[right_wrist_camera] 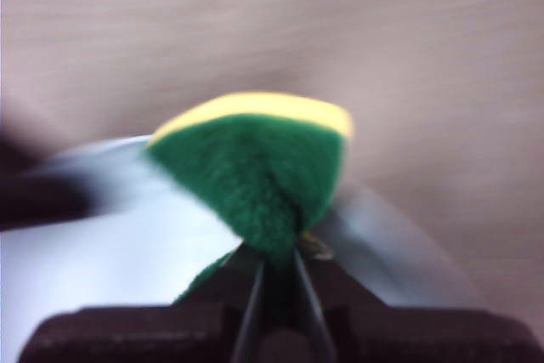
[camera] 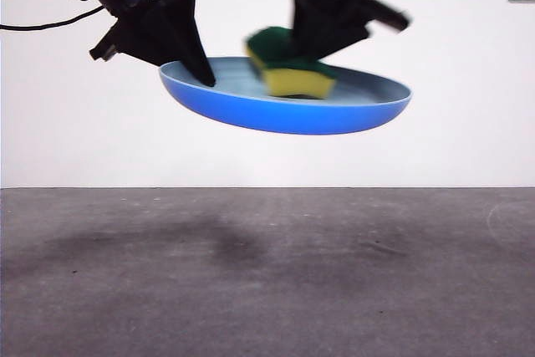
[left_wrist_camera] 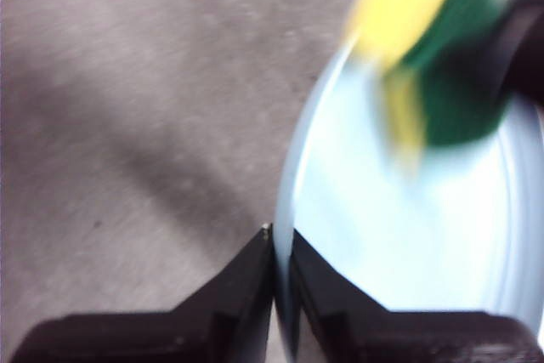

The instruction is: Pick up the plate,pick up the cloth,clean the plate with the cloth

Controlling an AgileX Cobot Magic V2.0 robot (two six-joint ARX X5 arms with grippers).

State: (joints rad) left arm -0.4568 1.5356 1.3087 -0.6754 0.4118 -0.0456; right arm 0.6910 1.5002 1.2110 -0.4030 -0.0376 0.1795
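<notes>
I had the left gripper (camera: 203, 75) clamping the round light-blue plastic plate's (camera: 284, 110) rim; the right gripper (camera: 313, 54) pinched the yellow-and-green sponge block (camera: 292, 68) on that plate.

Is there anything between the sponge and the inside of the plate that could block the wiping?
Nothing visible does. The right pincer holds the sponge directly on the plate, which the left pincer grips by its rim, off the table.

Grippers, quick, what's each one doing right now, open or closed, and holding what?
Left end effector: closed on the rim of the plate, which is held off the table.
Right end effector: closed on the sponge, over the plate.
</notes>
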